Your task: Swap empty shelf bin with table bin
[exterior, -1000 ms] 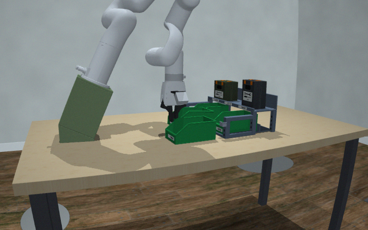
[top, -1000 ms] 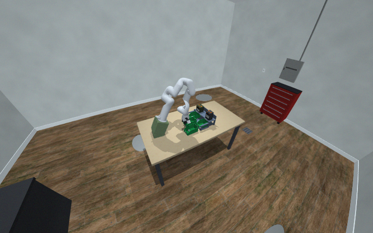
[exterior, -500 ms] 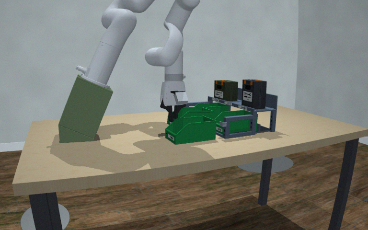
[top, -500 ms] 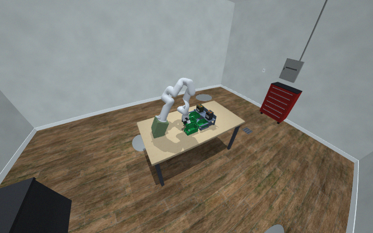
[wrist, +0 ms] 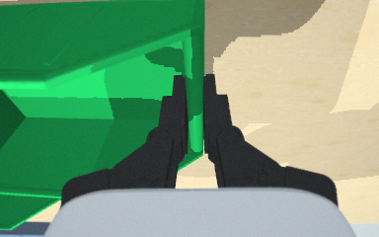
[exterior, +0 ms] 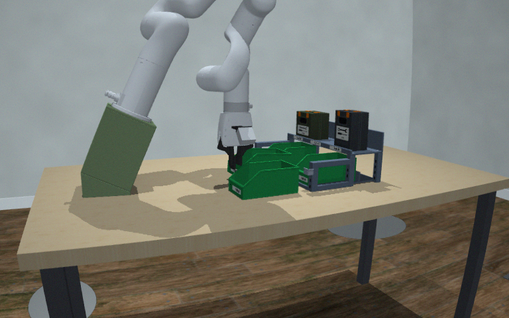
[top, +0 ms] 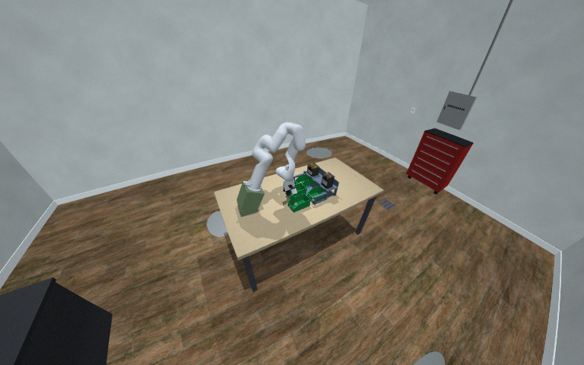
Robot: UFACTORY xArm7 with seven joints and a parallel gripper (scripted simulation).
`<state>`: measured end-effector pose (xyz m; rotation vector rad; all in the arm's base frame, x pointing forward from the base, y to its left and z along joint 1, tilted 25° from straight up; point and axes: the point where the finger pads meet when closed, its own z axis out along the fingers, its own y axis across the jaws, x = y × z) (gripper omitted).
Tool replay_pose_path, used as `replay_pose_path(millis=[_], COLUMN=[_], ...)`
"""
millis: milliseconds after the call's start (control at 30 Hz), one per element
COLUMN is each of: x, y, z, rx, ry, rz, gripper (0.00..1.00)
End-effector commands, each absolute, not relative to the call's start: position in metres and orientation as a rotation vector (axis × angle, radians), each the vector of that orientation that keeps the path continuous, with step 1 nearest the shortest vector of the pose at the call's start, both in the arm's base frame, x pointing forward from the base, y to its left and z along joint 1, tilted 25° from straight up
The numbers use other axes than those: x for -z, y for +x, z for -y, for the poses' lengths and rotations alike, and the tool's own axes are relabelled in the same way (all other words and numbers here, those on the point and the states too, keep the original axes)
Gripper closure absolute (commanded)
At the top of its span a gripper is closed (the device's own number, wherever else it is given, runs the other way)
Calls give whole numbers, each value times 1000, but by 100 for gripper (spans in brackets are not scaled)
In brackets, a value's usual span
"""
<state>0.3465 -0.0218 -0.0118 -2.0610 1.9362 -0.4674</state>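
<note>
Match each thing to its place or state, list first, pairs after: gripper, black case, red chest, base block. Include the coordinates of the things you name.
1. Gripper (top: pixel 290 193) (exterior: pixel 234 169) (wrist: pixel 194 92)
2. Black case (top: pixel 327 180) (exterior: pixel 352 131)
3. Red chest (top: pixel 439 160)
4. Base block (top: pixel 249 201) (exterior: pixel 118 150)

A. Standing on the floor, lower than the grey wall panel (top: pixel 456 109)
B. Green, at the arm's foot
C. Shut on the front wall of a bin (top: pixel 299 189) (exterior: pixel 248 157) (wrist: pixel 59 30)
D. Up on the top board of the shelf (top: pixel 319 175) (exterior: pixel 376 139)

Pairs: 1-C, 2-D, 3-A, 4-B
</note>
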Motion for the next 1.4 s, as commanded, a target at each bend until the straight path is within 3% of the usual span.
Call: replay_pose_path(millis=[0, 1367], x=[13, 21], y=[343, 327], z=[22, 23], rx=[469, 469], ry=[-2060, -2060], rz=[-1936, -1936], gripper=[100, 100])
